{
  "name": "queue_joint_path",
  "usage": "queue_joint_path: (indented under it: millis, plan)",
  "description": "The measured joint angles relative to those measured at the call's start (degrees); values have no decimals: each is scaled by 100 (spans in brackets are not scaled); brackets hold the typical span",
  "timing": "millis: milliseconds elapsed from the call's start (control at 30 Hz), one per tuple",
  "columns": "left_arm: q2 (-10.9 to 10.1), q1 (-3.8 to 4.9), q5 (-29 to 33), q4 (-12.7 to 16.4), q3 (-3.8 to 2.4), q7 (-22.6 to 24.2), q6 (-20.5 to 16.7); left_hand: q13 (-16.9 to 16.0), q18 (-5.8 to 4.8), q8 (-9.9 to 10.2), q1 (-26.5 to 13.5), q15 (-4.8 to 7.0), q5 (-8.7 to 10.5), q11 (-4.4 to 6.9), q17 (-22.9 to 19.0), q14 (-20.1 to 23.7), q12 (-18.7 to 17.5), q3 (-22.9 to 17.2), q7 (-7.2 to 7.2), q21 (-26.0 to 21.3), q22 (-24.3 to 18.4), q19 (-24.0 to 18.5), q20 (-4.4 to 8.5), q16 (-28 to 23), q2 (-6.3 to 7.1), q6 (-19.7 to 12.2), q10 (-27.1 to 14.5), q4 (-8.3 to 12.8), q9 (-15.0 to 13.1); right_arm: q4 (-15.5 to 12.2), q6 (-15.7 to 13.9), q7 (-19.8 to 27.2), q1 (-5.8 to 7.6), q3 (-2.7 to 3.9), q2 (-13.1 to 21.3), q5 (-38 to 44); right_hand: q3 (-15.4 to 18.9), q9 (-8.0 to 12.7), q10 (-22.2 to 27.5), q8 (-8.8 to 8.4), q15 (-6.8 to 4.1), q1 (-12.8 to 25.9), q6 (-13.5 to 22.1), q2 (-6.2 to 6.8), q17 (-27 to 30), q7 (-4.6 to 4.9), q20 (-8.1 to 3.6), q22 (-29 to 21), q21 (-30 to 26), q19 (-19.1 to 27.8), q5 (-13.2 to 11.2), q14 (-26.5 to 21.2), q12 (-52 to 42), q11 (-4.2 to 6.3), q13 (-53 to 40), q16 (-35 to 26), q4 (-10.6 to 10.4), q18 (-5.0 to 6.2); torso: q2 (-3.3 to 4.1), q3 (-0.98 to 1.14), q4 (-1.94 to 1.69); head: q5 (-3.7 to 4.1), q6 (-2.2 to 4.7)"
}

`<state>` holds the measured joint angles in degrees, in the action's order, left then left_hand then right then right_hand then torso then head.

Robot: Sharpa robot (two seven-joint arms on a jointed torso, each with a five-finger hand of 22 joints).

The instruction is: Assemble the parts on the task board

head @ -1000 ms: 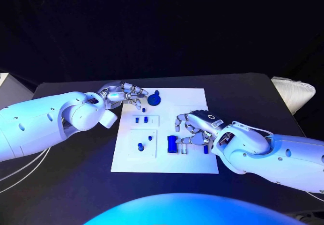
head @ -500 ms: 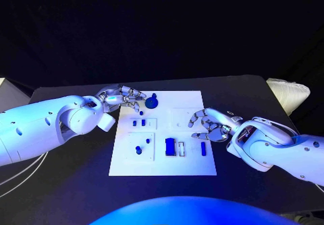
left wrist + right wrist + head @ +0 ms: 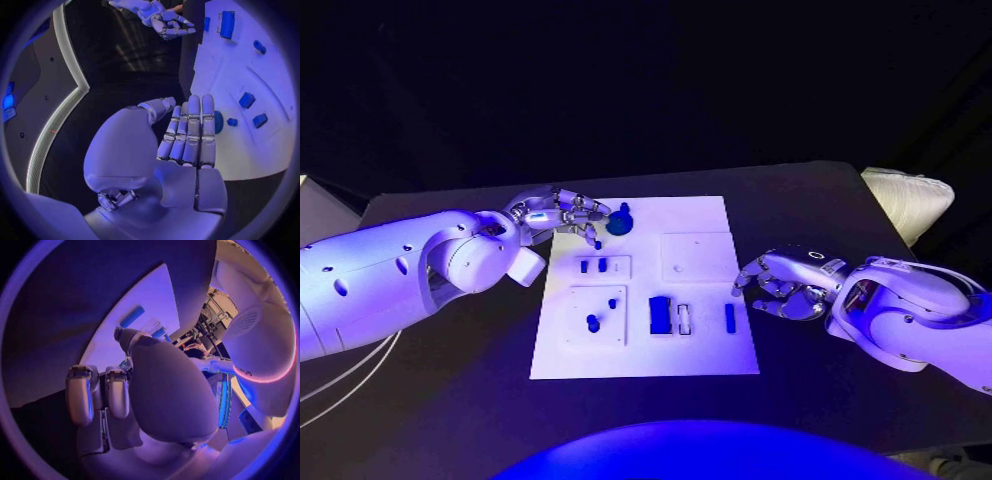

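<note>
Since a moment ago, the right hand (image 3: 788,285) has been pulling away from the task board (image 3: 697,215); it was over the blue pieces near the board's front edge and now it is sitting just off the board's right edge, over the black bench (image 3: 877,230). Its fingers are curling in and it is holding nothing that I can see. The left hand (image 3: 563,214) is staying at the far left corner of the board, as it was before.

The left hand's fingers are reaching toward a round blue part (image 3: 619,219) at the far edge of the board. In the left wrist view the fingers (image 3: 189,131) are lying straight and close together, with the round part (image 3: 217,122) partly hidden behind the rightmost finger. I cannot tell if they are touching it or pinching it.

On the board, a big blue block (image 3: 659,314) and a thin blue bar (image 3: 730,317) are lying near the front edge. Two small blue pieces (image 3: 593,267) are sitting in a square tray near the left edge, and two more blue pieces are standing on the tray in front of it.

I think the step now is picking up the round part. Next, the left hand needs to close on it gently, lift it, and carry it to its spot. The right hand should be keeping out of the way.
</note>
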<state>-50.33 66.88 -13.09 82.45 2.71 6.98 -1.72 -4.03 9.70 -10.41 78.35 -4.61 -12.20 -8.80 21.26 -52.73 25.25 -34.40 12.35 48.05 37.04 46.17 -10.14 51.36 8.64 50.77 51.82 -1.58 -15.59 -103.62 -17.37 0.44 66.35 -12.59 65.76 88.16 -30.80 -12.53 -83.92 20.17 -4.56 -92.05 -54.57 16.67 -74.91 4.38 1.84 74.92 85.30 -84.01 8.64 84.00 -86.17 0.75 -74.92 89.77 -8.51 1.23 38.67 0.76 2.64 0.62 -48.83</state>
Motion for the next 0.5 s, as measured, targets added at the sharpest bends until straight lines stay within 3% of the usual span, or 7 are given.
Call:
queue_joint_path:
  millis: [100,333,500]
  plan:
    - [0,-13,0,-6,0,1,0,0,0,0,0,0,0,0,0,0,0,0,0,0,0,0,0,0,0,0,0,0,0,10,89,27,-5,-3,81,225,-78,-6,0,-38,0,46,-19,-17,0,-17,0,0,-28,0,0,0,0,0,0,0,78,-1,-1,1,0,3,5]
    - [9,-34,0,-15,2,1,1,0,0,0,0,0,0,0,0,0,0,0,0,0,0,0,0,0,0,0,0,0,0,-48,212,75,-41,-16,146,687,-447,-37,0,-269,1,321,-63,3,0,-62,0,-1,-89,0,-143,1,36,0,0,0,566,0,1,1,9,14,18]
    - [13,-44,0,-16,2,1,1,0,0,0,0,0,0,0,0,0,0,0,0,0,0,0,0,0,0,0,0,0,0,-79,206,83,-51,-18,142,899,-463,-81,-20,-334,1,726,-41,-5,0,-84,-40,-1,-60,1,-328,1,28,21,1,0,674,1,3,-5,2,34,18]
